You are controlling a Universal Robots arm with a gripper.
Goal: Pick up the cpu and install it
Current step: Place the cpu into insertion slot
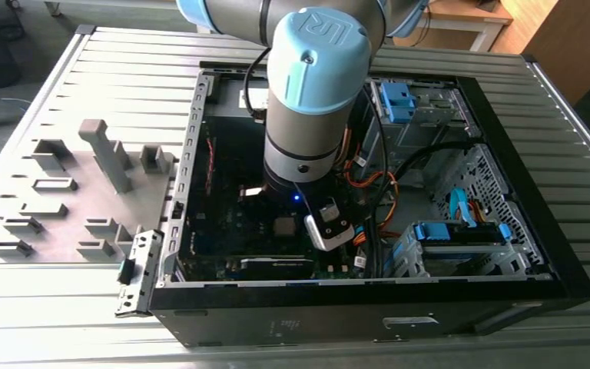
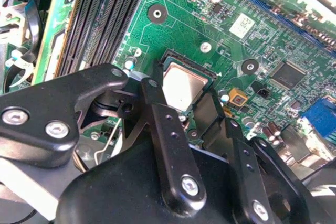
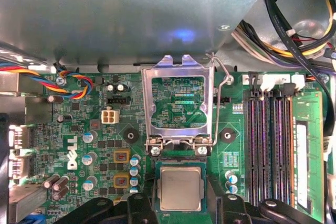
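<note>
The claw point(image 3: 182, 199) hung over the cpu point(image 3: 181, 187), which lay flat in the board's point(image 3: 94, 129) socket point(image 2: 189, 62); whether it gripped could not be told.

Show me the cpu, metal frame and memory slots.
cpu point(image 3: 180, 188), first wrist view, middle of its face.
metal frame point(image 3: 181, 65), first wrist view, bar farthest from cpu.
memory slots point(image 3: 253, 145), first wrist view, a black slot.

Grey arm point(image 1: 300, 146), blue joint cap point(image 1: 321, 58), black screwed links point(image 2: 170, 145)

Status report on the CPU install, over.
Gripper open, straddling the socket. CPU lying flat in the socket. Retention frame hinged up, not clamped; lever raised.
</note>
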